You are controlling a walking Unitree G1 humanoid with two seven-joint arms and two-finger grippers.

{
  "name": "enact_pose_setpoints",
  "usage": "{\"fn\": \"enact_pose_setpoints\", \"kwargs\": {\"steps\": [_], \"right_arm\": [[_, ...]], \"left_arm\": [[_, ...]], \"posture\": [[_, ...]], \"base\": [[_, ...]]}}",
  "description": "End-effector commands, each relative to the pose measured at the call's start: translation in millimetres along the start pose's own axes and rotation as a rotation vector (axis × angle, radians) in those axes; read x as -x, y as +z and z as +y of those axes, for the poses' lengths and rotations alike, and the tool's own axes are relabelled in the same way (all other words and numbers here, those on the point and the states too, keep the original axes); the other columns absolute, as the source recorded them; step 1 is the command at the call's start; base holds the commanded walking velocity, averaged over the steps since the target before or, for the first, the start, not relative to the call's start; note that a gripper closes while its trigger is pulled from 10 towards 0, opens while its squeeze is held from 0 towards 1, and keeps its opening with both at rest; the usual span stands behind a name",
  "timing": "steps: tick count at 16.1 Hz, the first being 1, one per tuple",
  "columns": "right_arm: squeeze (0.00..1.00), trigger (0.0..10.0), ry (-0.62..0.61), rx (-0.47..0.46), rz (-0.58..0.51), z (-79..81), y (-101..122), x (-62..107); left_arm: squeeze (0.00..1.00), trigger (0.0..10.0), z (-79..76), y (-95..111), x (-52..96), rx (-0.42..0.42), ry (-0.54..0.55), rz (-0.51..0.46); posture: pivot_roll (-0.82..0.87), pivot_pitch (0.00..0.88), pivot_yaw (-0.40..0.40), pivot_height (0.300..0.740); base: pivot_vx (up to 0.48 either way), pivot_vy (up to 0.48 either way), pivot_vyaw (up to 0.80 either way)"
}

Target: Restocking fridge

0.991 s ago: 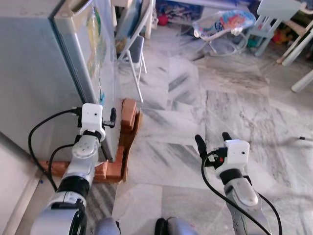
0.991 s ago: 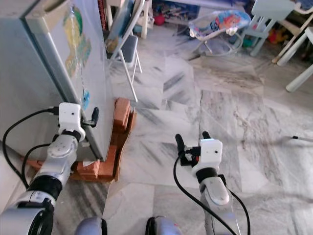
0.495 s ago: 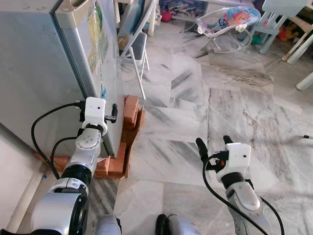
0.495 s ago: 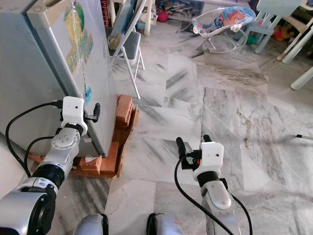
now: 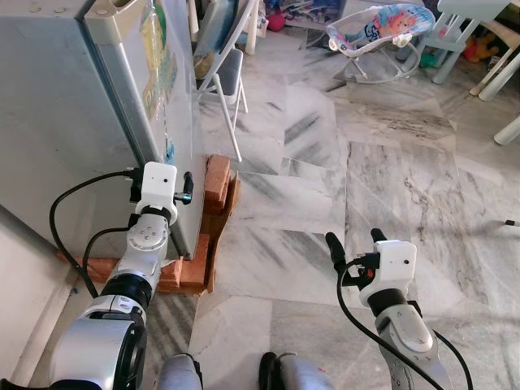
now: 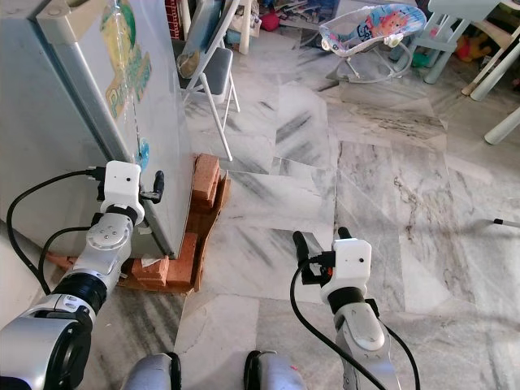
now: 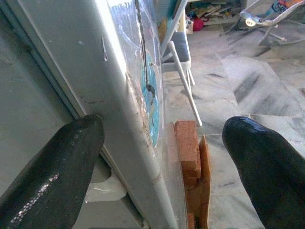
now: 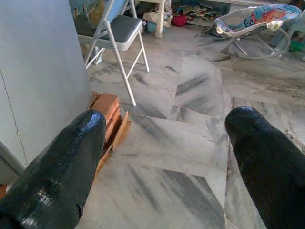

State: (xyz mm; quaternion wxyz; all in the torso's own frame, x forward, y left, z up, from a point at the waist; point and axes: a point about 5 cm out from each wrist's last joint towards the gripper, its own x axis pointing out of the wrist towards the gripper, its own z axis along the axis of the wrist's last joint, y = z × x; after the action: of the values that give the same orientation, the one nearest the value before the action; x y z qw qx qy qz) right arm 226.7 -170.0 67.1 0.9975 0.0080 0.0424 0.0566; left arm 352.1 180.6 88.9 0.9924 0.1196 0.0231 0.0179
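Jaws of the left gripper [image 7: 162,143] stand spread apart, one finger on either side of the lower front edge of the fridge door [image 7: 119,119], gripping nothing. Right gripper [image 5: 355,245] hangs well apart over the marble floor [image 5: 390,171], its jaws also spread and empty. Beside the closed fridge [image 5: 73,106], bricks [image 5: 213,180] sit at its base, with a folding chair [image 5: 223,73] and a baby bouncer [image 5: 378,28] further off.

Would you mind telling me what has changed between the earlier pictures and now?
Little has changed. The head camera tilted slightly, so the whole scene slid in the picture. The left pincer remains open astride the fridge door edge, gripping nothing. The right pincer stays open over the marble floor. The fridge remains on its bricks, door shut.
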Motion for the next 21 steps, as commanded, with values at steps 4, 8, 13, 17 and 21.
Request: {"fn": "enact_pose_setpoints", "kwargs": {"steps": [4, 8, 13, 17, 21], "right_arm": [[0.0, 10.0, -0.007, 0.002, -0.004, -1.7, 2, 0.9], [0.0, 10.0, 0.004, 0.0, -0.002, -0.7, 2, 0.3], [0.0, 10.0, 0.014, -0.005, -0.003, 0.8, 2, -1.7], [0.0, 10.0, 0.014, -0.003, -0.01, 0.4, 3, -5.6], [0.0, 10.0, 0.013, -0.003, -0.011, 0.3, 3, -5.6]], "left_arm": [[0.0, 10.0, 10.2, -12, 4.9, 0.008, 0.031, 0.048], [0.0, 10.0, 5.5, -21, 11.9, 0.019, 0.017, 0.07], [0.0, 10.0, 12.9, -22, 13.9, 0.036, 0.047, 0.062], [0.0, 10.0, 5.8, -7, 6.1, 0.071, -0.003, 0.01], [0.0, 10.0, 4.2, 12, -5.0, 0.079, -0.007, -0.037]], "posture": [[0.03, 0.154, -0.073, 0.74], [0.03, 0.152, -0.072, 0.74], [0.04, 0.147, -0.077, 0.74], [0.03, 0.143, -0.075, 0.74], [0.03, 0.143, -0.075, 0.74]], "base": [[0.0, 0.0, 0.0], [0.0, 0.0, 0.0], [0.0, 0.0, 0.0], [0.0, 0.0, 0.0], [0.0, 0.0, 0.0]]}}
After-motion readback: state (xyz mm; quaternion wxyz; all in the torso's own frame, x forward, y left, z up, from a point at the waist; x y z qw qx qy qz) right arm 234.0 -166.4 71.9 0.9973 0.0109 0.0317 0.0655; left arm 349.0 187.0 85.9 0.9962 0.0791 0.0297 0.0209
